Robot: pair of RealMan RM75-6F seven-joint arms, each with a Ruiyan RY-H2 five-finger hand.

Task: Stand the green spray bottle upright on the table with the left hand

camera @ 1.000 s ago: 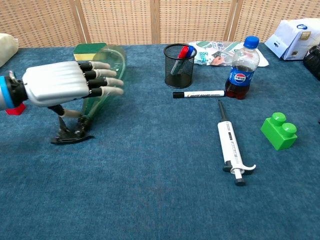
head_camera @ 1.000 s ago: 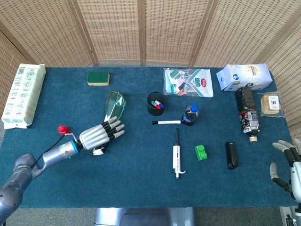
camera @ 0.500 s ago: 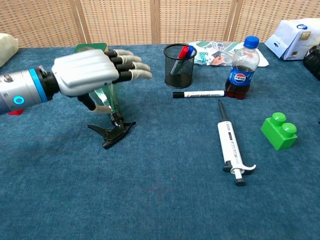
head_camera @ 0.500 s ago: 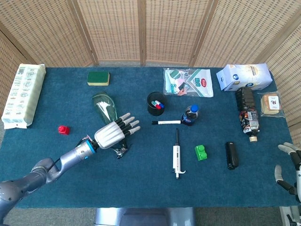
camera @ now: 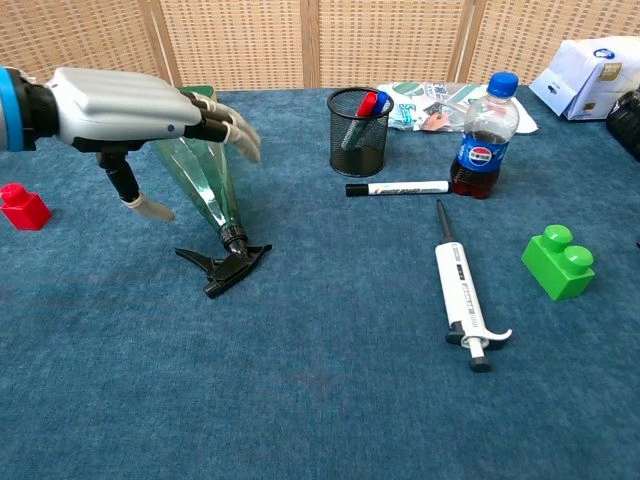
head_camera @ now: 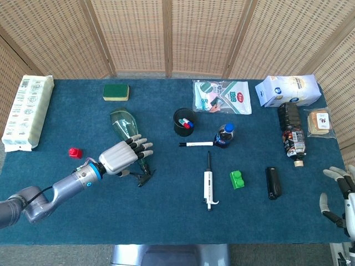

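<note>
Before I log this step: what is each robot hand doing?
Left robot hand: open, over the green spray bottle, holding nothing.
Right robot hand: open, empty, at the table edge.

A mesh pen cup stands mid-bench beside a cola bottle, marker, pipette; sponge near the far edge.

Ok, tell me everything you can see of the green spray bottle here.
The green spray bottle is clear green plastic with a black trigger head. It lies on the blue table cloth, trigger end towards the robot, base towards the green sponge. The left hand hovers above its body, fingers curled over it; contact cannot be told. It is not yet upright.
</note>
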